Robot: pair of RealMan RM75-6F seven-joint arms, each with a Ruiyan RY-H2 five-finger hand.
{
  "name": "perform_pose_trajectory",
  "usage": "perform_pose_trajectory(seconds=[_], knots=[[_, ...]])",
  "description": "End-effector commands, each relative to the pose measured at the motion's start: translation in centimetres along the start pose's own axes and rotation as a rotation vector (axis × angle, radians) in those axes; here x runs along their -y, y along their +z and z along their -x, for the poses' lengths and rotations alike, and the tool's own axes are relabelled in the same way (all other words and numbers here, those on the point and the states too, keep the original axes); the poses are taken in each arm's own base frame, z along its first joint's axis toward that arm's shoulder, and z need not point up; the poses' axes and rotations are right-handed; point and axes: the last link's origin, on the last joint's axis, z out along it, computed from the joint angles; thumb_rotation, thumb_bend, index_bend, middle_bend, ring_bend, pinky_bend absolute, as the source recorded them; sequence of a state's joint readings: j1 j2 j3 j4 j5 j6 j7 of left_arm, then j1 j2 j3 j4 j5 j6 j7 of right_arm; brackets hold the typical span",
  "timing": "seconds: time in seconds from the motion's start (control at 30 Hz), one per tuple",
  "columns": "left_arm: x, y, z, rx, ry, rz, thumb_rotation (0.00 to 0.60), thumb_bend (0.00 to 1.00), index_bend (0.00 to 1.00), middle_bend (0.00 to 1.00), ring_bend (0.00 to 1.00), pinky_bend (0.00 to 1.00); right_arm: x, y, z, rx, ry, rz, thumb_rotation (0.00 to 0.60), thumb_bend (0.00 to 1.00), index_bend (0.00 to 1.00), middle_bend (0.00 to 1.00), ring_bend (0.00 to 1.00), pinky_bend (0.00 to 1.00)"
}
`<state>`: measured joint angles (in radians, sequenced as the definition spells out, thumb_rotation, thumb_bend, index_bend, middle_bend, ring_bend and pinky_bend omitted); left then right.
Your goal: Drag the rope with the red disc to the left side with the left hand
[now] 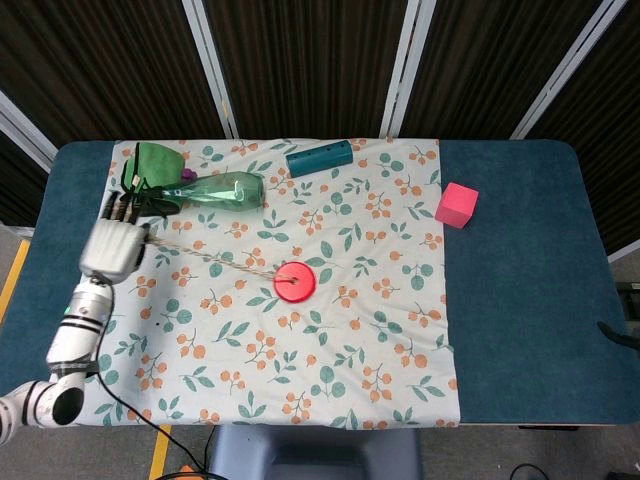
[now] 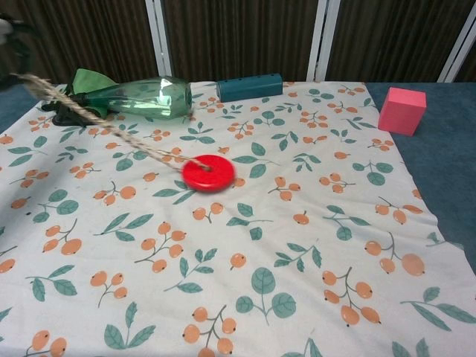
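Rope (image 1: 210,259) runs taut in a straight line from the left hand (image 1: 111,246) across the floral cloth (image 1: 370,330) to the red disc (image 1: 295,281), which lies flat on the cloth a little left of the middle of the table (image 1: 530,300). In the chest view the rope rises from the disc toward the upper left corner, lifted off the cloth along most of its length. The left hand sits at the left edge of the cloth, fingers curled closed around the rope's end, just near of the green plastic bottle (image 1: 215,189) that lies on its side at the far left. Beside the bottle's left end are a green bag (image 1: 157,160) and a dark tangled item (image 1: 150,203) that is hard to make out. A teal cylinder (image 1: 319,157) lies at the far edge of the cloth, and a pink cube (image 1: 457,204) stands on the bare blue tabletop to the right, well apart from the disc.
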<state>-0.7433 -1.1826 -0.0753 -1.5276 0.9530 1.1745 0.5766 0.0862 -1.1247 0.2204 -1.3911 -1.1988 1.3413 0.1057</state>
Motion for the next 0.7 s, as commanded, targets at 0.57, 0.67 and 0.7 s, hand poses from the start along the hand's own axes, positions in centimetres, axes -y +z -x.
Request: perform_pose_trajectory(seconds=[0.57,0.67,0.7], knots=[[14.4,-8.3,1.6,-0.035,-0.044,-0.466,0.600,0.84,0.89,0.10,0.00,0.06,0.3,-0.1,0.4,0.007,-0.025,-0.006,0.600,0.09,0.00,0.00,0.00,0.00],[14.9,-8.2,0.9,-0.061,-0.048,-0.486,0.600,0.84,0.89,0.11,0.00,0.06,0.4,-0.1,0.5,0.010,-0.026,-0.008,0.600,0.09,0.00,0.00,0.00,0.00],[14.9,-8.2,0.7,-0.066,-0.050,-0.484,0.600,0.84,0.89,0.11,0.00,0.06,0.5,-0.1,0.6,0.012,-0.027,-0.010,0.600,0.09,0.00,0.00,0.00,0.00]])
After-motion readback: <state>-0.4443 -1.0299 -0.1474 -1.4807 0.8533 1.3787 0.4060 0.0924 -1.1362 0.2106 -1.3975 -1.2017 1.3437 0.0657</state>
